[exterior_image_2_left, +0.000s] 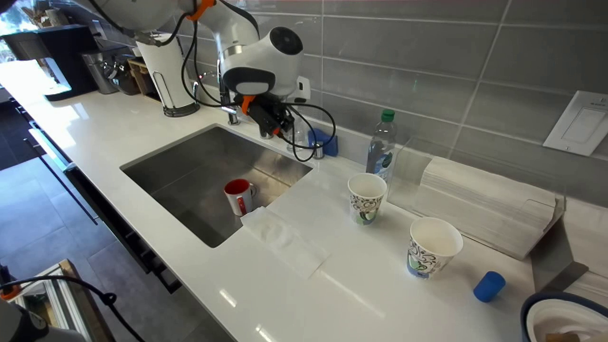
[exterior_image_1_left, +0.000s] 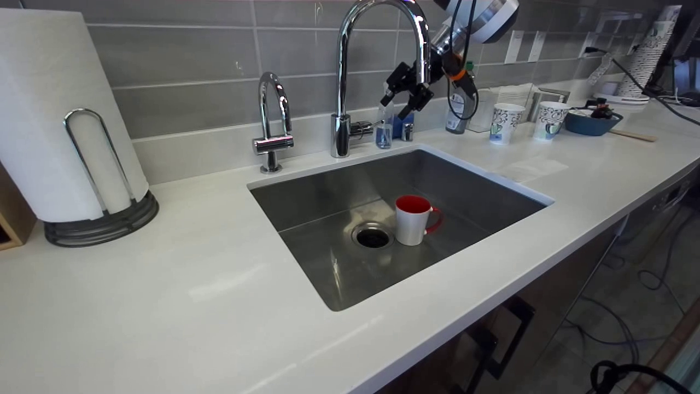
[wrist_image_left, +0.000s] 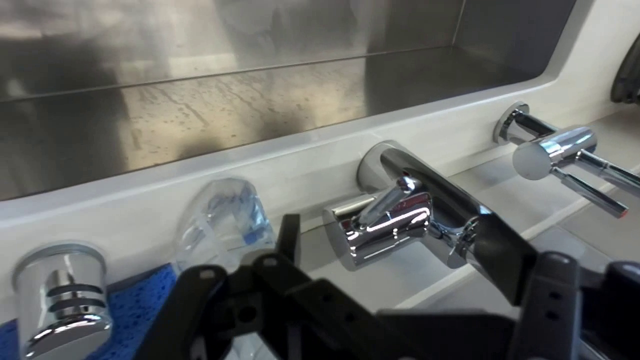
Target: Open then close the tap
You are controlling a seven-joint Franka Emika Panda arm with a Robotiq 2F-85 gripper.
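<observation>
- Nearest the lens in the wrist view, you had your gripper (wrist_image_left: 397, 247) above the counter (exterior_image_1_left: 191, 339) behind the sink (wrist_image_left: 250, 105), its fingers (wrist_image_left: 505, 260) spread well apart.
- Your tap (exterior_image_1_left: 342, 82), the tall chrome one with the high gooseneck, stood upright at the wall-side rim of the sink.
- Its handle (wrist_image_left: 382, 235), a thick barrel with a thin pin on it, jutted out behind the sink; you saw it in the gap between the fingers, but you could not tell whether either one touched the tap.
- Your white arm (exterior_image_2_left: 259, 66) hung above the wall side of the sink in both exterior views.
- Just off a back corner of the sink, you had the smaller tap (exterior_image_1_left: 272, 143), with its little curved spout.
- Inside the sink, your white mug (exterior_image_1_left: 410, 227), red within and red-handled, stood upright just beside the drain (exterior_image_1_left: 372, 236).
- Along the back of the sink you also had a clear bottle (exterior_image_1_left: 384, 134) with blue in its lower part, a blue sponge (wrist_image_left: 135, 300) and a short chrome cylinder (wrist_image_left: 65, 300).
- Past one end of the sink, a white napkin (exterior_image_2_left: 285, 242) lay flat near the rim; farther from the sink on that side stood your two patterned paper cups (exterior_image_2_left: 425, 261) and a green-capped bottle (exterior_image_2_left: 381, 152).
- Past the opposite end of the sink, your paper-towel roll (exterior_image_1_left: 60, 137) stood on a dark-based holder (exterior_image_1_left: 104, 225).
</observation>
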